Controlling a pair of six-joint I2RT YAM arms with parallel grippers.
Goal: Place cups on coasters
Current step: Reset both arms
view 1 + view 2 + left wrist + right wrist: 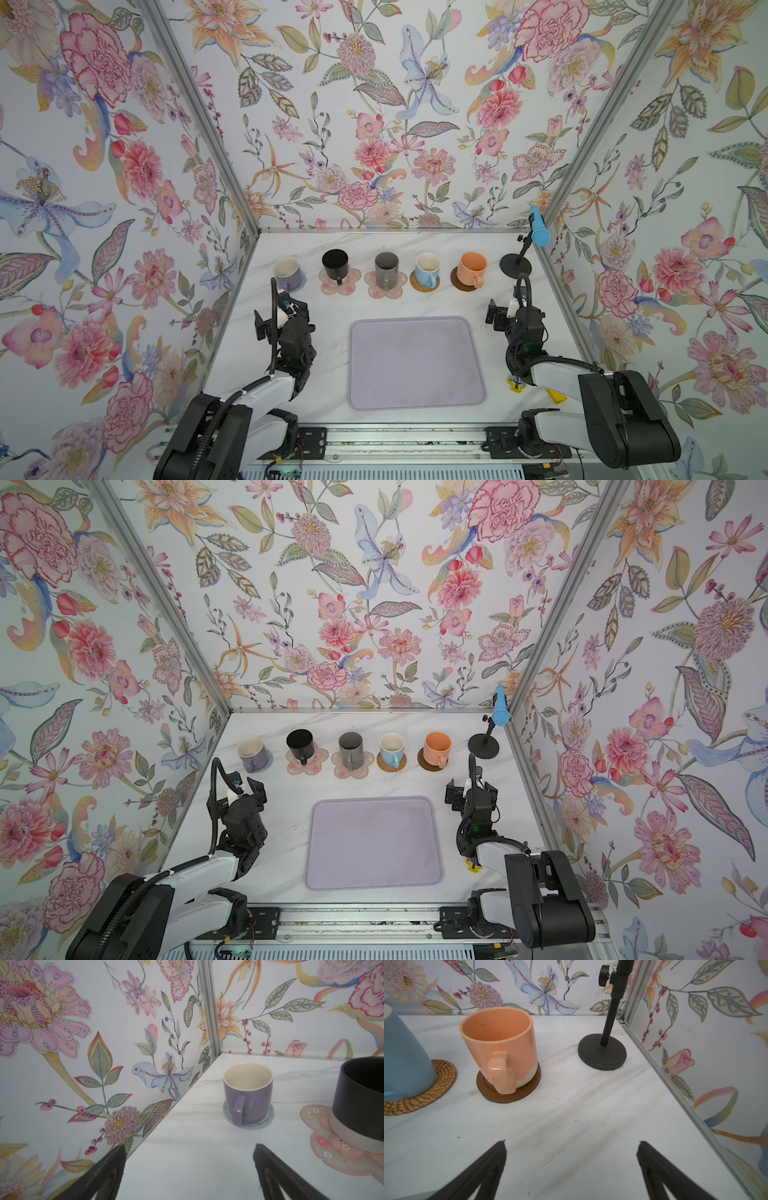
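Spread wide and holding nothing, my left gripper hangs short of the lavender mug, which stands on the grey-blue knitted coaster. My right gripper, equally spread and empty, faces the peach-orange mug on the dark brown disc. Between those I see the black mug on the left pink flower coaster, the grey mug on the right pink flower coaster, the light blue mug on the woven rattan coaster

The mug is speckled peach-orange, its coaster dark brown
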